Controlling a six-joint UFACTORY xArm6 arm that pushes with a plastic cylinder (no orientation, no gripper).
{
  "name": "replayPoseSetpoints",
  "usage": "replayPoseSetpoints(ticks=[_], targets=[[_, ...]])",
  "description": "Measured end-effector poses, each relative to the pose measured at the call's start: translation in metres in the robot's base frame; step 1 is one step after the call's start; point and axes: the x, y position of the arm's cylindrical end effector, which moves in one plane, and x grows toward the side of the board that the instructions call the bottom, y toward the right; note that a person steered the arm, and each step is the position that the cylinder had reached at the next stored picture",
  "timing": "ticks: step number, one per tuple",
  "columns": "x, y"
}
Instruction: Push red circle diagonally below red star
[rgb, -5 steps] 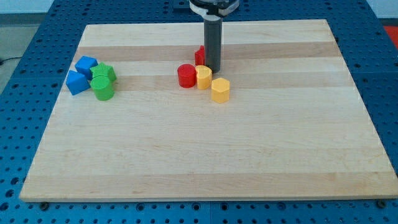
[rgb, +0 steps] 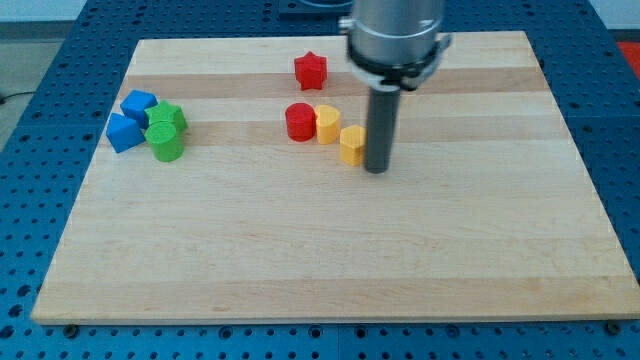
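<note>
The red circle (rgb: 299, 122) sits near the board's middle top, touching a yellow block (rgb: 327, 125) on its right. The red star (rgb: 310, 70) lies above it, a little to the right and apart from it. A second yellow block (rgb: 351, 145) sits lower right of the first. My tip (rgb: 376, 169) stands just right of this second yellow block, close against it, well to the right of the red circle and below the red star.
Two blue blocks (rgb: 138, 104) (rgb: 123, 132) and two green blocks (rgb: 168, 119) (rgb: 165, 143) cluster at the view's left. The wooden board (rgb: 330, 250) ends in a blue perforated table on all sides.
My tip moved from beside the red star down and to the right, to the right side of the lower yellow block. The red star now shows fully. It has moved up and slightly left; the other blocks look unmoved.
</note>
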Motion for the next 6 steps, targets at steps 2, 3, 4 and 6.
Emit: replayPoseSetpoints(ticks=[2, 3, 4, 6], targets=[[-0.056, -0.066], [-0.068, -0.068], [-0.121, -0.067], [-0.101, -0.05]])
